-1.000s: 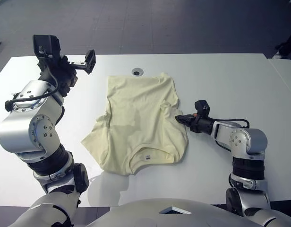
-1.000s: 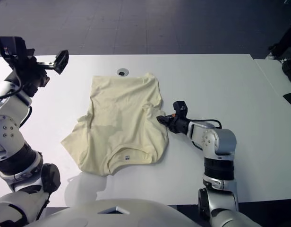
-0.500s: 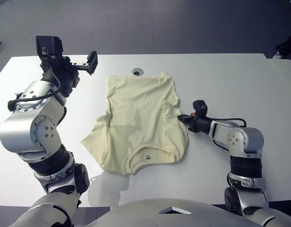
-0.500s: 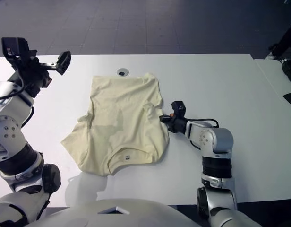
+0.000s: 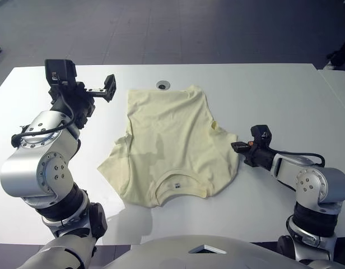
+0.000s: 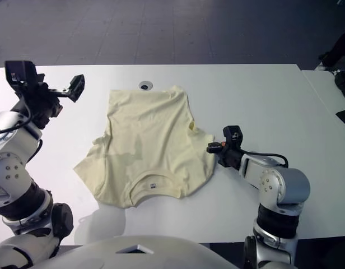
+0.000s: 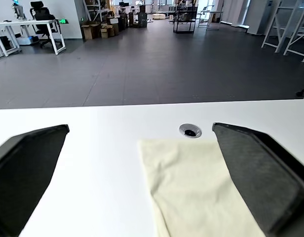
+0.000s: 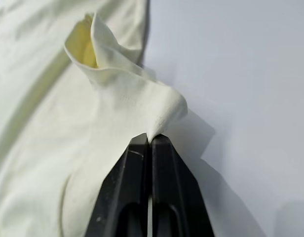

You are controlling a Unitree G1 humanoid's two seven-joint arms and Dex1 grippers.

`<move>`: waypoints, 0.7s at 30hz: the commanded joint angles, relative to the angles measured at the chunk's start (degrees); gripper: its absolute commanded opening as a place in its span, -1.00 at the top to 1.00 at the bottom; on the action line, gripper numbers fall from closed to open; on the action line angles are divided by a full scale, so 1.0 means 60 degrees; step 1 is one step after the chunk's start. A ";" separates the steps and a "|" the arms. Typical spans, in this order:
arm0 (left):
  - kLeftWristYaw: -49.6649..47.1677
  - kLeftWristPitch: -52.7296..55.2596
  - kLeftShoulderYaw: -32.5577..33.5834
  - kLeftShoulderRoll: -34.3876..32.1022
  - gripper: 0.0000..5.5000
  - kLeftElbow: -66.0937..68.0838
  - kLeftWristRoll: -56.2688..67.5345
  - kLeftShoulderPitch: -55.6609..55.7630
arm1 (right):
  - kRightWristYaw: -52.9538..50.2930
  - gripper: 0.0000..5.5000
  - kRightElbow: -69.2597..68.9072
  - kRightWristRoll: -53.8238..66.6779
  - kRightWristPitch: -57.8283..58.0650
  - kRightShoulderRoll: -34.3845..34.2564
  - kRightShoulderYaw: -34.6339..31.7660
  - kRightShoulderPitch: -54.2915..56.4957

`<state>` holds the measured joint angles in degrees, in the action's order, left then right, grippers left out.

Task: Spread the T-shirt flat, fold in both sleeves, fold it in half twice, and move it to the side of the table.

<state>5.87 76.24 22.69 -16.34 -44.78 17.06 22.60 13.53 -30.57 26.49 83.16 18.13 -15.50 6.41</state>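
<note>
Pale yellow T-shirt (image 5: 169, 145) is lying mid-table (image 5: 273, 89), collar end nearest the robot, hem up by the little round hole (image 5: 163, 85) at the far side. It's a bit rumpled, and both sleeves stick out sideways. Right gripper (image 8: 151, 139) is down low at the shirt's right side, fingers pinched tight on the edge of that sleeve. Left gripper (image 7: 140, 127) hangs above the table off the shirt's far left corner, fingers wide apart, holding nothing.
</note>
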 commanded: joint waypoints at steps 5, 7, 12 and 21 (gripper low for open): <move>-0.0255 0.0825 -0.0260 0.0188 -0.96 -0.0419 -0.0112 -0.0689 | -0.0413 0.99 -0.1109 -0.0303 0.0771 0.0055 0.0430 -0.0512; -0.0314 0.1070 -0.0197 0.0239 -0.96 -0.0525 -0.0168 -0.0977 | -0.0386 0.89 -0.1292 -0.0289 0.1166 0.0045 0.0433 -0.0485; -0.0022 0.1710 0.0547 -0.0009 -0.96 -0.1160 -0.0274 -0.2592 | -0.0430 0.58 -0.1662 -0.0438 0.1291 -0.0062 0.0042 -0.0163; 0.2458 0.2333 0.1532 -0.0729 -0.96 -0.0480 0.1004 -0.4445 | -0.1628 0.09 -0.3251 -0.1578 0.0049 -0.0383 -0.0282 0.0744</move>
<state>18.33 90.26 32.50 -19.01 -50.10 21.86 -1.73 5.25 -48.74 18.08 84.54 17.74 -17.04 9.44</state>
